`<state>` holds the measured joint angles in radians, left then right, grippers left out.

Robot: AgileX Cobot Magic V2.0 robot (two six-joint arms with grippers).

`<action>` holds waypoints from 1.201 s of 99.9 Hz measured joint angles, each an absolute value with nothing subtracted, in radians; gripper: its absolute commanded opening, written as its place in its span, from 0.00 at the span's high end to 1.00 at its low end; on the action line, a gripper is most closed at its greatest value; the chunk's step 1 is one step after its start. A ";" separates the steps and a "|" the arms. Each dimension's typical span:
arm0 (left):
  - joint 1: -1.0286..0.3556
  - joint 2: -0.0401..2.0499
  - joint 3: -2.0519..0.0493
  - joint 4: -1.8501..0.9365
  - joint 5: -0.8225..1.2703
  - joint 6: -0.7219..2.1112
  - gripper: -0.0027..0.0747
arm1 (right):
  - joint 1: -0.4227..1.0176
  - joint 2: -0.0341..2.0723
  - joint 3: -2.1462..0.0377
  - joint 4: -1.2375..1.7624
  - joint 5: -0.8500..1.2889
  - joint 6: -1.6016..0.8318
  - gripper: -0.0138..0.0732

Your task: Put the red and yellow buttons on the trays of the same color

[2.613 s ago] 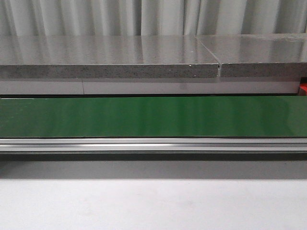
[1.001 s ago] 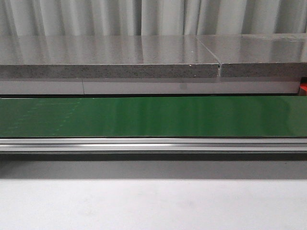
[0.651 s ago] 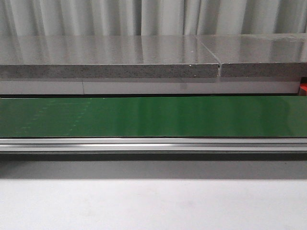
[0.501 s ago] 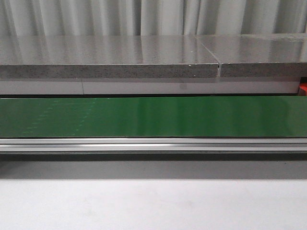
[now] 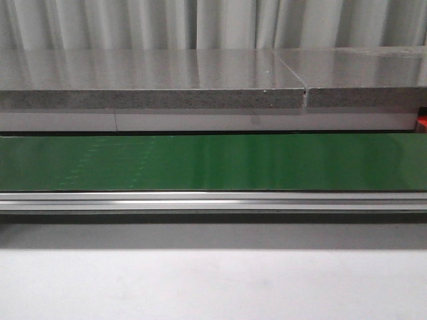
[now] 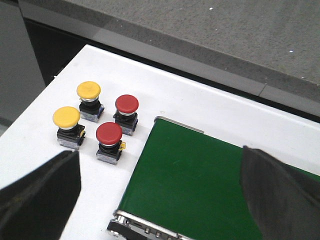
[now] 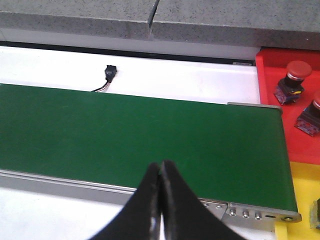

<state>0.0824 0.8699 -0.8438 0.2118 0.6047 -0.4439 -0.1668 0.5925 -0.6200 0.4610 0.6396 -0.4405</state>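
Two grippers are over the green conveyor belt (image 5: 213, 162). The right gripper (image 7: 160, 172) has its jaws pressed together on nothing; the left gripper (image 6: 160, 190) has its jaws spread wide. Just beside the belt's end stand two yellow buttons (image 6: 66, 117) and two red buttons (image 6: 127, 104) on the white table (image 6: 210, 115). They look rigid, light and smooth-capped, best gripped by the boxy black base. The red tray (image 7: 272, 100) holds two red-capped switches (image 7: 291, 80).
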 measured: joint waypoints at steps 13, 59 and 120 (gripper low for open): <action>0.137 1.081 -0.923 0.203 0.592 -0.452 0.15 | -0.167 0.592 -0.620 0.461 0.640 -0.440 0.92; 0.239 1.469 -0.968 0.178 0.523 -0.452 0.15 | -0.167 0.592 -0.620 0.461 0.640 -0.440 0.92; 0.268 1.703 -1.078 0.163 0.430 -0.452 0.17 | -0.167 0.592 -0.620 0.461 0.640 -0.440 0.92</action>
<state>0.2684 1.7029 -1.0778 0.1632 0.4300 -0.4520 -0.1668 0.5925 -0.6200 0.4610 0.6396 -0.4405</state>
